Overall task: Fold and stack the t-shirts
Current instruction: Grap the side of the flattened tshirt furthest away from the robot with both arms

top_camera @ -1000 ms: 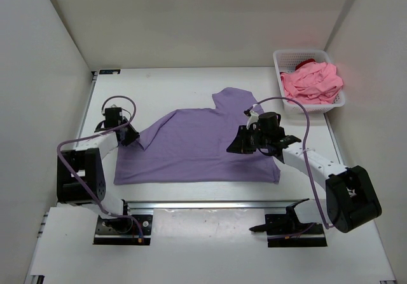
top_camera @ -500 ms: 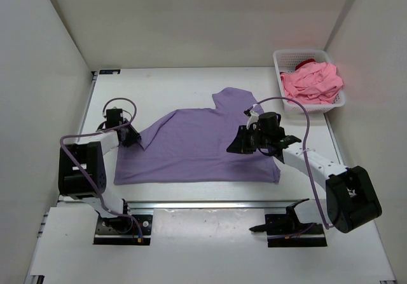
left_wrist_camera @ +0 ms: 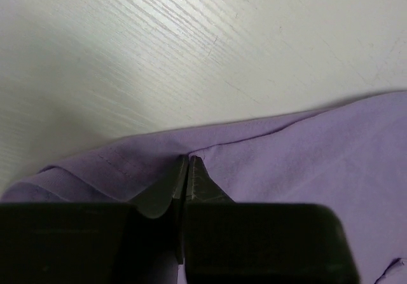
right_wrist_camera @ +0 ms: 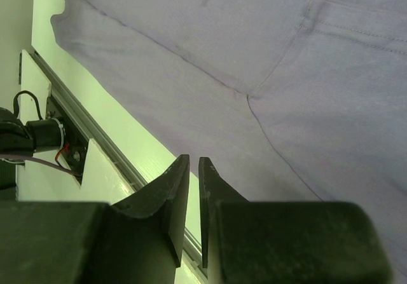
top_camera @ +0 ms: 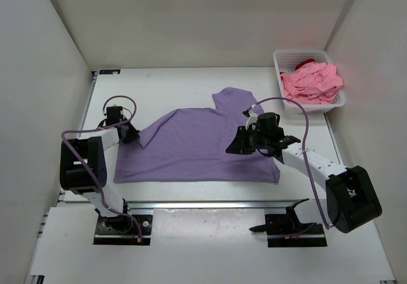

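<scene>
- Lying with its near side and near sleeve already folded in, the lavender purple soft fabric t-shirt (top_camera: 197, 147) was found on the white table (top_camera: 172, 87) between the two arms, with its long straight edge toward the arm bases.
- The crumpled pink t-shirt (top_camera: 311, 84) and a glimpse of the dark red t-shirt (top_camera: 306, 62) were seen heaped in the white plastic lattice basket (top_camera: 280, 58) at the far right corner. Both were well apart from the lavender one, and neither had been folded.
- The left gripper (top_camera: 133, 134) was set at the shirt's bottom hem, at its left end. In the left wrist view its fingertips were pressed together at the hemmed edge, where the cloth was puckered, so a pinch of fabric was judged to be caught between them.
- The right gripper (top_camera: 236, 145) was held over the shirt's right side, near the underarm seam. Its fingers were drawn almost together with only a slit between them, and nothing was seen gripped in them.
- The step in hand was judged to be the next fold of the first shirt, that of its far side, with the left end grasped; the task as a whole was barely begun.
- For the next move, the right side would need to be gripped or pinned. Only then could the far edge be lifted and carried across toward the middle, low and evenly, so that the thin cloth was not dragged out of its flat lay.
</scene>
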Available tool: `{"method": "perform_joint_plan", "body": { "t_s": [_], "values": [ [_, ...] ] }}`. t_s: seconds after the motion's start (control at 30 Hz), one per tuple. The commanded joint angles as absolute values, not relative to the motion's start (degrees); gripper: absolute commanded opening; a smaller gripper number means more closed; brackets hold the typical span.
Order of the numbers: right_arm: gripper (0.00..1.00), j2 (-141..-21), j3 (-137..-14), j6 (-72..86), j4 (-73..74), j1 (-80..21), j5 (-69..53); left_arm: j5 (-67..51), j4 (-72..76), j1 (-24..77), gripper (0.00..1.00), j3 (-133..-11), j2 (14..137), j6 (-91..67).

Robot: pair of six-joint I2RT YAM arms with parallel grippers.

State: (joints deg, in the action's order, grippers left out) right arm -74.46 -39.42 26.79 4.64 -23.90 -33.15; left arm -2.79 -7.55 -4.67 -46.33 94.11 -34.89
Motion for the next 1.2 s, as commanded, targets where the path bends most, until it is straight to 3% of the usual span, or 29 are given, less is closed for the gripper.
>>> {"method": "perform_joint_plan", "body": {
  "t_s": [0.0,0.17,0.37,0.6,1.0,1.17],
  "values": [
    [0.11,-73.2,-39.3,26.9,3.0,-23.7,-34.0,-3.6,-6.4,-4.7,0.08,-48.5,94.0,-34.4],
    [0.12,-75.1,-41.3,27.9,2.5,-23.4,-34.0,-3.0,-9.4,-3.5,0.01,-51.1,91.1,-33.8],
    [0.14,-80.2,-48.6,27.9,2.1,-21.4,-32.2,-2.9,-10.5,-3.6,0.00,-55.4,89.7,-32.1],
    [0.17,-94.3,-62.9,24.1,3.9,-14.8,-22.2,-5.8,-8.0,-4.6,0.00,-58.4,91.4,-34.0],
    [0.25,-128.0,-104.5,11.0,21.5,-9.1,-4.9,-4.8,-6.0,-4.9,0.00,-66.1,97.6,-35.8],
    [0.37,-146.0,-136.5,6.3,36.7,-9.0,-0.3,-5.0,-6.4,-4.8,0.00,-66.4,98.4,-35.0]
  ]
}}
